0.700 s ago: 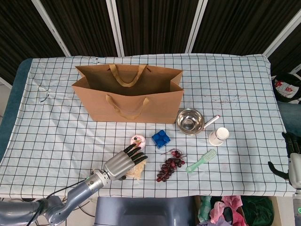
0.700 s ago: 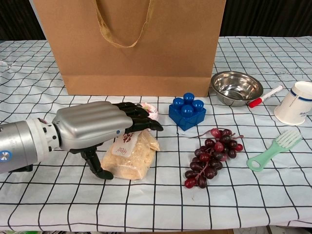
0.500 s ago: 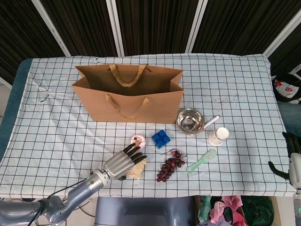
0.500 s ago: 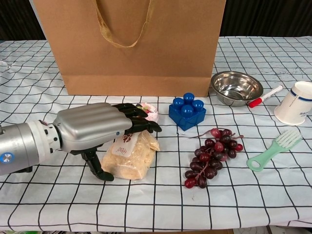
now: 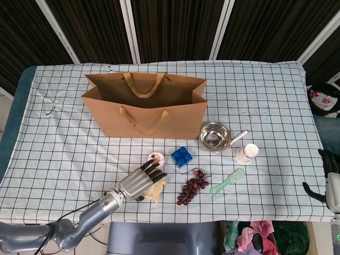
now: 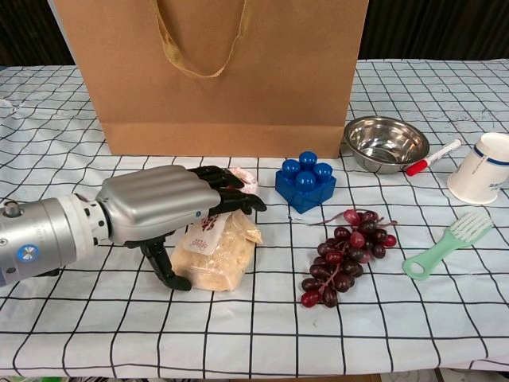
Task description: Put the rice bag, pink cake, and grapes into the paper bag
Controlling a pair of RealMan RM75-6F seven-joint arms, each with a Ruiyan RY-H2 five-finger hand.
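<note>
The brown paper bag (image 5: 143, 114) (image 6: 238, 79) stands open and upright at mid-table. In front of it lie the pink cake (image 5: 155, 157) (image 6: 245, 178), the clear rice bag (image 5: 155, 192) (image 6: 219, 259) and the dark red grapes (image 5: 192, 187) (image 6: 342, 255). My left hand (image 5: 139, 181) (image 6: 163, 203) lies over the rice bag, its dark fingers stretched across the bag's top toward the cake and its thumb down at the bag's left side. The bag rests flat on the cloth. My right hand (image 5: 330, 178) hangs off the table's right edge, holding nothing.
A blue toy block (image 5: 181, 156) (image 6: 305, 181) sits between cake and grapes. To the right are a steel bowl (image 5: 214, 136), a red-capped marker (image 5: 239, 136), a white cup (image 5: 247, 153) and a green brush (image 5: 227, 181). The table's front edge is close behind my left hand.
My left hand has slid a little forward and right over the rice bag, bringing its thumb closer to the bag's side. The right hand has not moved.
</note>
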